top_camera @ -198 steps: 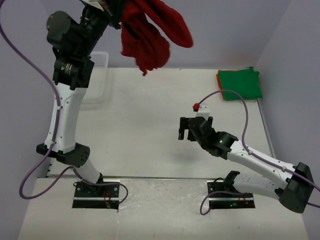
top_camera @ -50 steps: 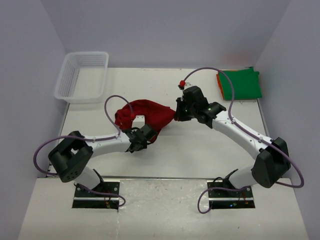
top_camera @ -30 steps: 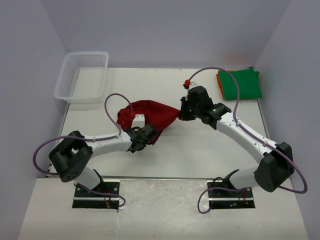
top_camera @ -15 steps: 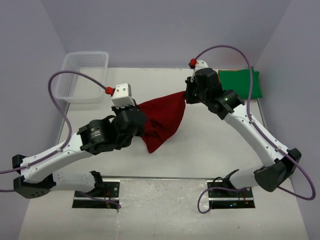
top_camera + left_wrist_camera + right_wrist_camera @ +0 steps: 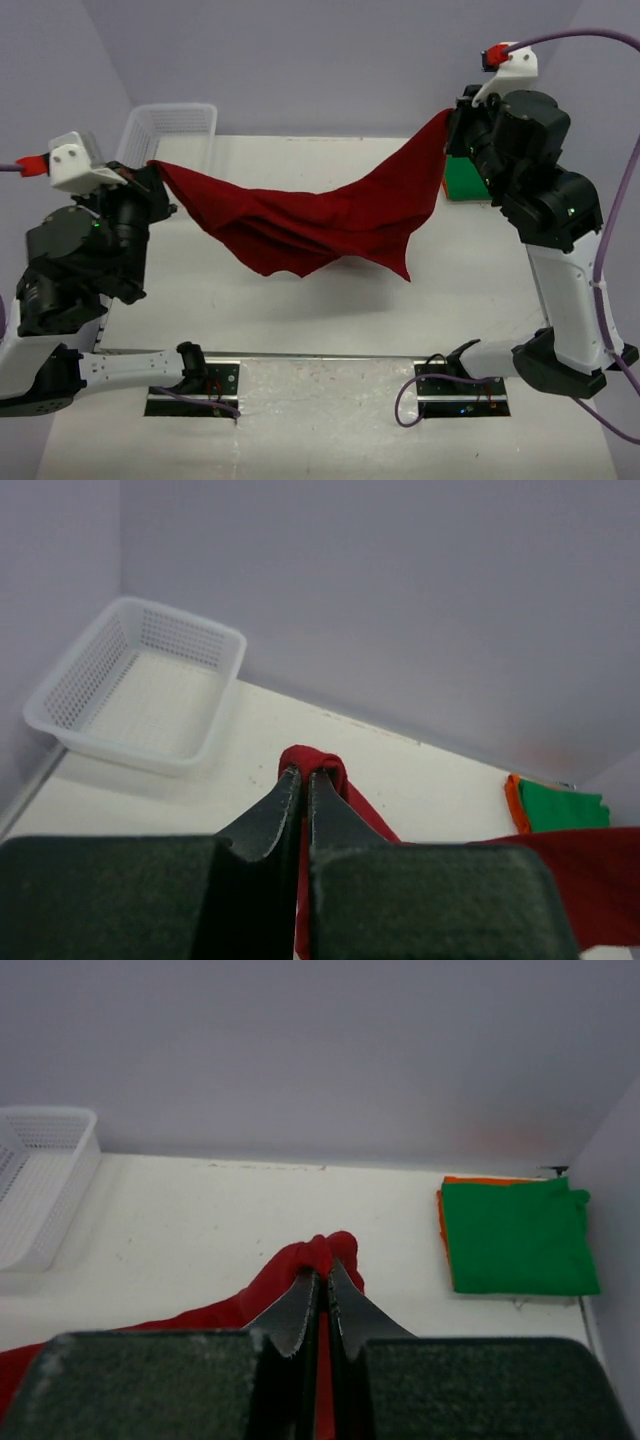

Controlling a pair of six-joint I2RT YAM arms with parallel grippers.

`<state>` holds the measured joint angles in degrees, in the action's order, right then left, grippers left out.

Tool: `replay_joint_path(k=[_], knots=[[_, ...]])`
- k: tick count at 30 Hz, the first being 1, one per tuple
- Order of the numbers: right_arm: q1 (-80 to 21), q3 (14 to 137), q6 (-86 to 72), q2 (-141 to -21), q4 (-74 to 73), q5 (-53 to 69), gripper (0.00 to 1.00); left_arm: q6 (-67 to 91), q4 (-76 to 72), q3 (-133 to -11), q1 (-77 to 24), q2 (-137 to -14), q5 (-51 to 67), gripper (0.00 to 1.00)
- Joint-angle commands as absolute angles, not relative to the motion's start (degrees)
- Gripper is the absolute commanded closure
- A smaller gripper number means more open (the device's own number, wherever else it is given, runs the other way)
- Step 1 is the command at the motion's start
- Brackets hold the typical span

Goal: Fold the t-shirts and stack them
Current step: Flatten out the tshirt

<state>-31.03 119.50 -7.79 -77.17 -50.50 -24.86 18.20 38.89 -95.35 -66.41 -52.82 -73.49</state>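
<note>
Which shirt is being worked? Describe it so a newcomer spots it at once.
Above the middle of the white table, between the two arms, hangs a dark red t-shirt, pinched at opposite ends by the left fingers and right fingers. Unlike the green t-shirt folded on the orange t-shirt at the far right corner, it is spread open and held up, sagging in the middle.

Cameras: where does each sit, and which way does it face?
Top external: above and behind, looking down on the table; left arm and right arm show.
Left wrist: on the left arm, facing the basket; its shut fingers show.
Right wrist: on the right arm, facing the green t-shirt; its fingers show.
All three share the dark red t-shirt.
</note>
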Motion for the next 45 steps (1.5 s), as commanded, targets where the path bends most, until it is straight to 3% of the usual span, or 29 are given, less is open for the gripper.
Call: replay_joint_path(k=[1, 10, 22, 27, 32, 35, 40, 45], knots=[[-30.76, 124.44, -2.64, -75.33, -52.74, -28.48, 1.00, 1.88, 26.48, -98.78, -66.53, -50.98, -78.22, 1.00], [-30.76, 137.46, 2.11, -70.58, -52.47, -26.20, 1.00, -10.28, 20.22, -107.83, -65.75, -48.78, -74.37, 1.00], [-30.67, 131.92, -2.98, -60.13, -54.05, -4.40, 1.00, -2.56, 22.85, -111.88, -62.50, -43.51, -56.78, 1.00], [-30.67, 128.16, -4.04, -58.18, -52.82, -2.90, 1.00, -1.50, 26.62, -113.11, -61.17, -44.21, -58.09, 1.00], [-30.76, 125.34, -6.94, -62.83, -55.54, -13.95, 1.00, -0.53, 28.74, -108.47, -61.26, -46.93, -68.79, 1.00], [-30.76, 116.66, -10.28, -63.81, -54.59, -21.58, 1.00, 0.08, 27.69, -101.88, -61.61, -50.26, -72.23, 1.00], [-29.62, 99.08, -15.28, -66.00, -53.44, -29.26, 1.00, 16.24, 32.78, -88.88, -61.09, -57.29, -72.08, 1.00], [-25.41, 87.91, -15.91, -66.88, -49.14, -26.64, 1.00, 24.17, 31.40, -78.78, -48.29, -66.42, -53.54, 1.00]])
